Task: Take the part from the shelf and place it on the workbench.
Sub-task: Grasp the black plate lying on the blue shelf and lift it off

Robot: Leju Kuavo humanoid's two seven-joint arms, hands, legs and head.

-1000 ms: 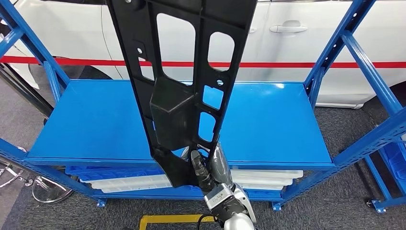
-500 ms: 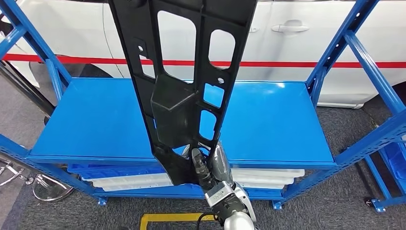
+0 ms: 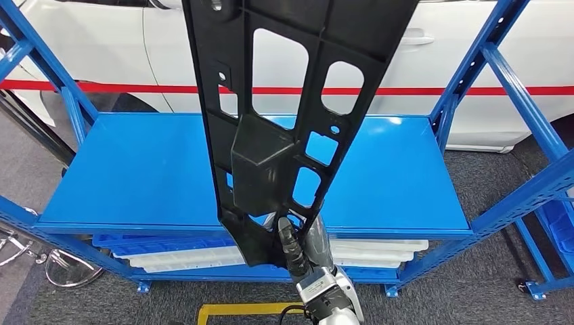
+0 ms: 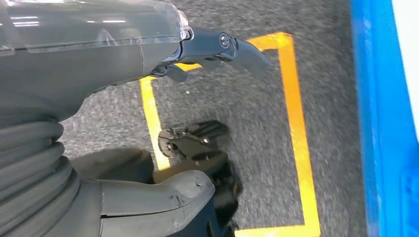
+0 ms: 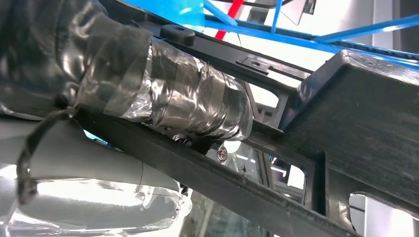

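Right hand nearest the robot, just in front of the blue shelf. Its fingers are wrapped round the bottom rail of the black part; the right wrist view shows a taped finger clamped over that rail.

The part stands nearly upright, lower end at the shelf's front edge, upper end leaning away over the shelf and running out of the head view. It hangs clear above the shelf top, not resting on it. A long lattice panel with cut-outs and a raised boss in the middle.

Left hand hangs low, over grey carpet and yellow floor tape, to the near side of the shelf. Its fingers lie apart and grip nothing.

Beyond the shelf: a white car with a red stripe.

Risk, as I judge it: one hand holds a tall panel by its very bottom, so the weight sits far above the grip. A quick turn could let it pivot or slip. The top end might also strike the shelf's blue uprights.
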